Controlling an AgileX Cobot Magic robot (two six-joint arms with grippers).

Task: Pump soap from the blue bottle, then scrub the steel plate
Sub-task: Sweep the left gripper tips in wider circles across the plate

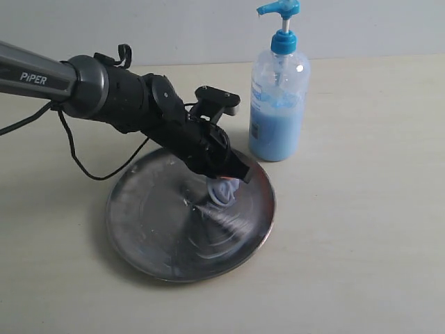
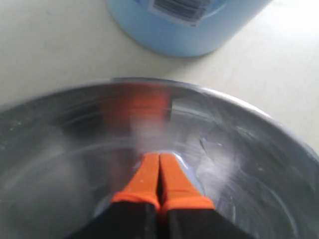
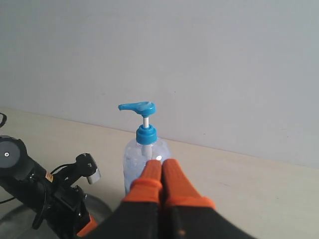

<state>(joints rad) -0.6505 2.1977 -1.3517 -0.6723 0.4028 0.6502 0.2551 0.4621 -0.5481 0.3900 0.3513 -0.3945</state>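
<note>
Standing upright, the blue bottle [image 1: 278, 104] points its spout [image 1: 268, 10] toward the arm [image 1: 42, 76].

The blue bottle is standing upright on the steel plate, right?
Not quite. The blue bottle is standing upright, but on the table beside the steel plate, not on it. The exterior view shows this.

Quick count, nothing fancy:
- 1x tall clear plastic bottle [image 1: 278, 104], pale blue liquid, blue pump
- 1x wide round shiny steel plate [image 1: 156, 233]
- 1x small pale blue soap blob [image 1: 222, 192]
- 2x black orange-fingered grippers: left gripper [image 2: 159, 162], right gripper [image 3: 161, 167]
- 1x beige tabletop [image 1: 361, 243]
</note>
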